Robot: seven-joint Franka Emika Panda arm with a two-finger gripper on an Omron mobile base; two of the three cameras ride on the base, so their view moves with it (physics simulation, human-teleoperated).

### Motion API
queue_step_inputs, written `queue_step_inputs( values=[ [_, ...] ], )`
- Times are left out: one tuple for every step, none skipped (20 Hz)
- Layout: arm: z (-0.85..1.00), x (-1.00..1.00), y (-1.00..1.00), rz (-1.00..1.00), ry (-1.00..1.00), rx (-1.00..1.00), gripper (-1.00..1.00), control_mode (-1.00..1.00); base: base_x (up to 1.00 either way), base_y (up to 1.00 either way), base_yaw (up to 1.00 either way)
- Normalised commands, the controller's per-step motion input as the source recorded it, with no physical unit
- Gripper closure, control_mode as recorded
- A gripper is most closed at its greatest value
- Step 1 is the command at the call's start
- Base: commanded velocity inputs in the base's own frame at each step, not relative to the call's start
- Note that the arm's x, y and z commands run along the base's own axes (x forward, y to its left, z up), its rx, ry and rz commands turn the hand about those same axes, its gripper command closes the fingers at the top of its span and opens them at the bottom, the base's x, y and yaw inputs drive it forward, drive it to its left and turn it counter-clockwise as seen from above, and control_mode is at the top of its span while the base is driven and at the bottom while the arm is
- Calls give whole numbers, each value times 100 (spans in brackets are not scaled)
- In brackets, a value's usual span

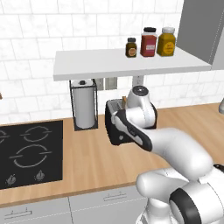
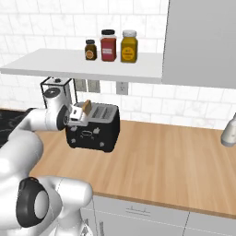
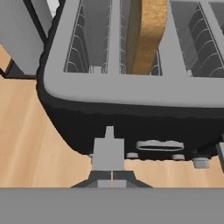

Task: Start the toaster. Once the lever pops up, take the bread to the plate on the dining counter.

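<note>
The black toaster (image 3: 131,122) with its grey top fills the hand view and stands on the wood worktop by the wall (image 2: 94,129). The tan bread (image 3: 148,35) stands upright in one of its slots, its top poking out (image 2: 85,107) (image 1: 124,101). My gripper (image 3: 111,183) is shut with nothing between its fingers. It hovers at the toaster's end, its tips right at the grey lever (image 3: 108,153); I cannot tell whether they touch it. My arm hides most of the toaster (image 1: 113,131) in the left base view. The plate and the dining counter are out of view.
A paper towel holder (image 1: 84,105) stands just left of the toaster, and a black hob (image 1: 28,151) lies farther left. A white shelf (image 1: 131,63) with three jars (image 1: 148,42) hangs over the toaster. A grey object (image 2: 229,131) sits at the right edge.
</note>
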Motion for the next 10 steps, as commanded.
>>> queue_step_inputs(
  values=[
    [-15,19,0,0,0,0,100,-100,0,0,0],
    [-16,19,0,0,0,0,100,-100,0,0,0],
    [-18,19,0,0,0,0,100,-100,0,0,0],
    [-16,19,0,0,0,0,100,-100,0,0,0],
    [-16,19,0,0,0,0,100,-100,0,0,0],
    [-14,19,0,0,0,0,100,-100,0,0,0],
    [-13,15,0,0,0,0,100,-100,0,0,0],
    [-11,7,0,0,0,0,100,-100,0,0,0],
    [-10,0,0,0,0,0,100,-100,0,0,0],
    [-9,0,0,0,0,0,100,-100,0,0,0]
  ],
)
